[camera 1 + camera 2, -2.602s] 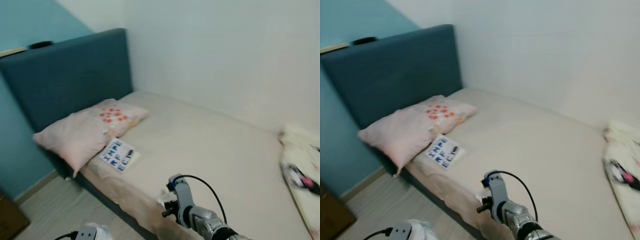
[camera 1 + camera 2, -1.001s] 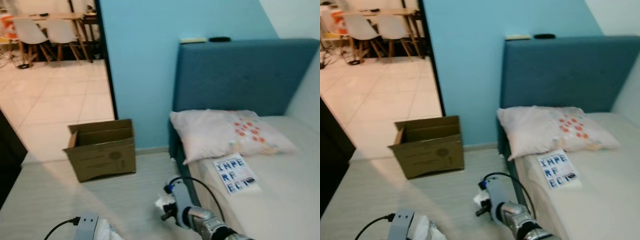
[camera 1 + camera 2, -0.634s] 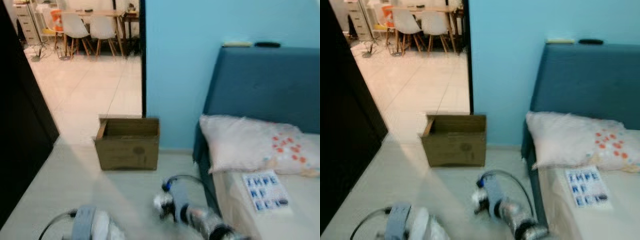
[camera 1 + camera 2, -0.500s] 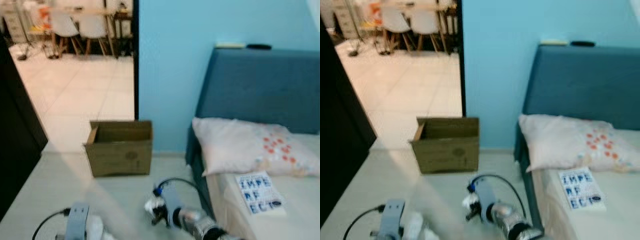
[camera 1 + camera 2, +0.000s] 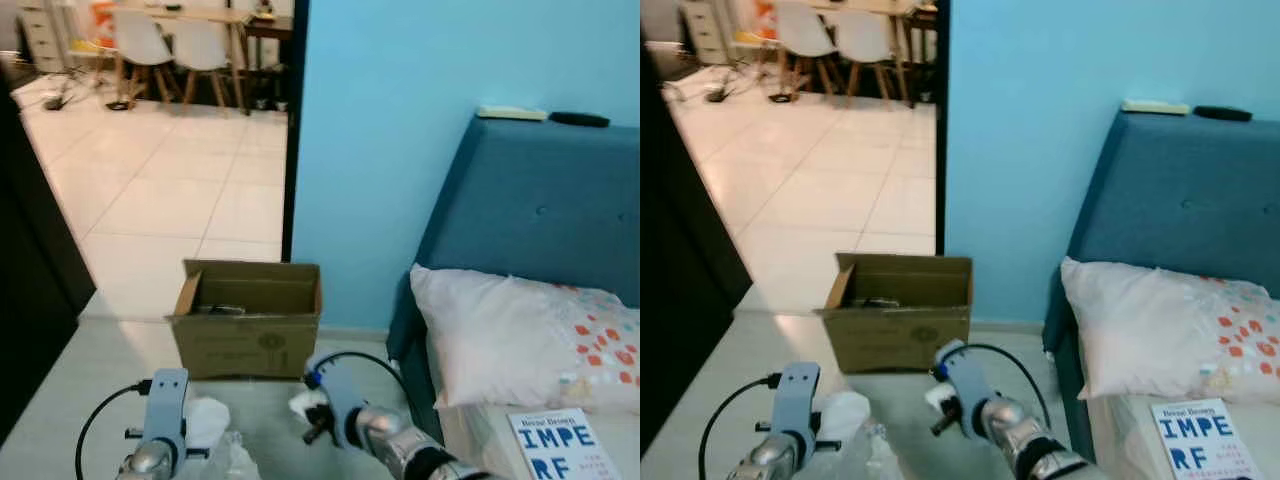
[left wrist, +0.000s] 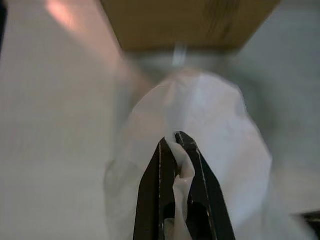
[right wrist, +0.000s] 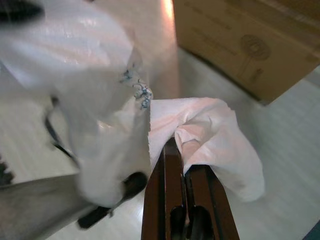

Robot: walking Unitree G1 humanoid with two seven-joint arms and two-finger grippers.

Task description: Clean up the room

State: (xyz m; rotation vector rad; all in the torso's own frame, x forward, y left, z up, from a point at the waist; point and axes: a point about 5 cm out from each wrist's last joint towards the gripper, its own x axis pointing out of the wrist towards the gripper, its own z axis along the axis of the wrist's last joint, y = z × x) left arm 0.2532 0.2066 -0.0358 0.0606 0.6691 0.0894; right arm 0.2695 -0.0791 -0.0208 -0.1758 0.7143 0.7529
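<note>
Facing the cardboard box (image 5: 247, 318), rubbish clamped in both grippers.

Right gripper (image 7: 185, 145), fingers pinched on a crumpled white tissue (image 7: 210, 137), held low just short of the box's front wall. Left gripper (image 6: 178, 142), fingers closed on a thin white plastic bag (image 6: 200, 130), alongside and a little further back. Open top of the box straight ahead and, seemingly, higher than both loads; right arm nearer, so probably first over the rim.
</note>
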